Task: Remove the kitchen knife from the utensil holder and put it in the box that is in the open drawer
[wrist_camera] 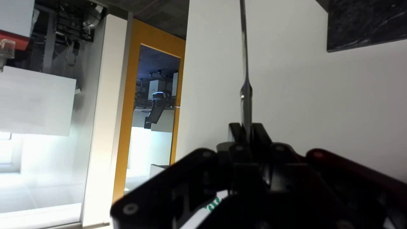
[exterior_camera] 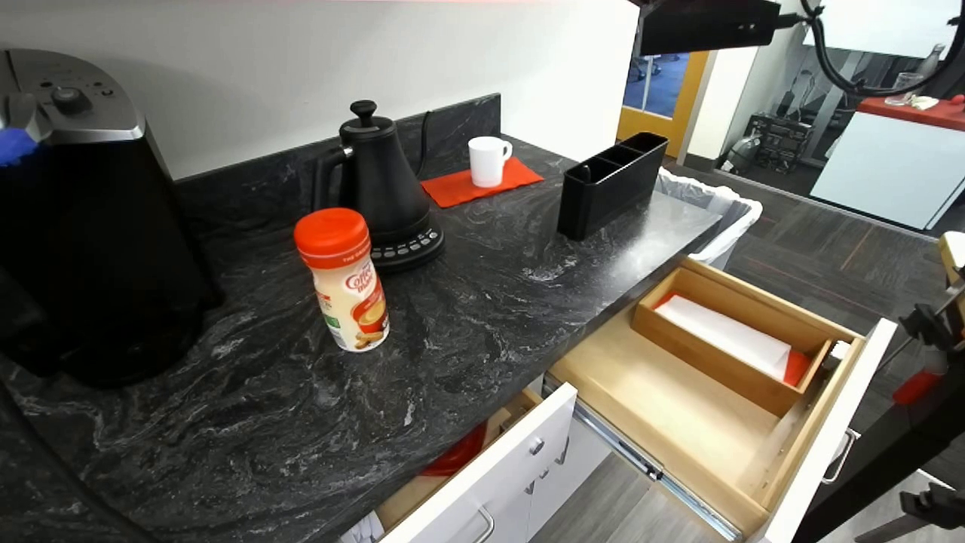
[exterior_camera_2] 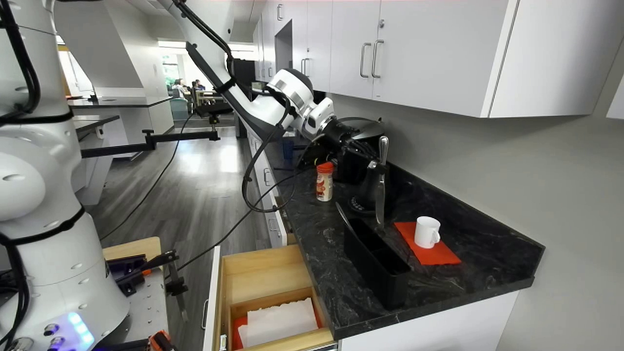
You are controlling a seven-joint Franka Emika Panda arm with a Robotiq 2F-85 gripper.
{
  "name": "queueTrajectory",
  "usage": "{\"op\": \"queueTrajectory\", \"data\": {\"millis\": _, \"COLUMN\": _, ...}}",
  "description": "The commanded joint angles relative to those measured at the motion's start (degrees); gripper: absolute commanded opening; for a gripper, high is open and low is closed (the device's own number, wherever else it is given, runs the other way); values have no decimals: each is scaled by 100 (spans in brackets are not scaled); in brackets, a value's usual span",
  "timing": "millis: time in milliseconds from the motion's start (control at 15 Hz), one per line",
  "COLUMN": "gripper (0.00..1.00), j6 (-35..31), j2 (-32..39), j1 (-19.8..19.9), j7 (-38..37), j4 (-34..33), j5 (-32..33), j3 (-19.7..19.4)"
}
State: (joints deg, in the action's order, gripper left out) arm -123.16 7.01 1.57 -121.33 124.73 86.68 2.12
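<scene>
In the drawer point(exterior_camera: 671, 411), a box point(exterior_camera: 709, 360) holds paper point(exterior_camera: 722, 333).

Slants steeply down with the white forearm point(exterior_camera_2: 265, 111) in an exterior view, angles down less steeply from the wrist point(exterior_camera_2: 304, 102), and clamps with the jaws of the black gripper point(wrist_camera: 246, 128) nearly together.

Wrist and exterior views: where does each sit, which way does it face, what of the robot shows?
Wrist view: on the wrist, picture upside down, facing along the held knife to a white wall; gripper shows.
In an exterior view: high, facing down past the kettle to the utensil holder and open drawer; a black part at top may be the robot's.
In an exterior view: beyond the utensil holder, facing along the counter; base, arm and gripper show.
Both exterior views share utensil holder, drawer and kettle.
</scene>
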Motion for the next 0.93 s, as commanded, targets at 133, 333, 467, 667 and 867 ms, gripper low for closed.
{"op": "queueTrajectory", "data": {"millis": 133, "gripper": 7, "j6": 853, "j2": -39, "j1": -174, "j7": 1441, "j4": -174, "j5": -968, "j3": 17}}
{"op": "queueTrajectory", "data": {"millis": 333, "gripper": 7, "j6": 913, "j2": 18, "j1": -178, "j7": 1713, "j4": -61, "j5": -1686, "j3": 30}}
{"op": "queueTrajectory", "data": {"millis": 467, "gripper": 7, "j6": 953, "j2": 68, "j1": -184, "j7": 1851, "j4": 37, "j5": -2204, "j3": 34}}
{"op": "queueTrajectory", "data": {"millis": 667, "gripper": 7, "j6": 972, "j2": 143, "j1": -216, "j7": 1935, "j4": 259, "j5": -2790, "j3": 30}}
{"op": "queueTrajectory", "data": {"millis": 867, "gripper": 7, "j6": 736, "j2": 247, "j1": -236, "j7": 1977, "j4": 469, "j5": -2991, "j3": 17}}
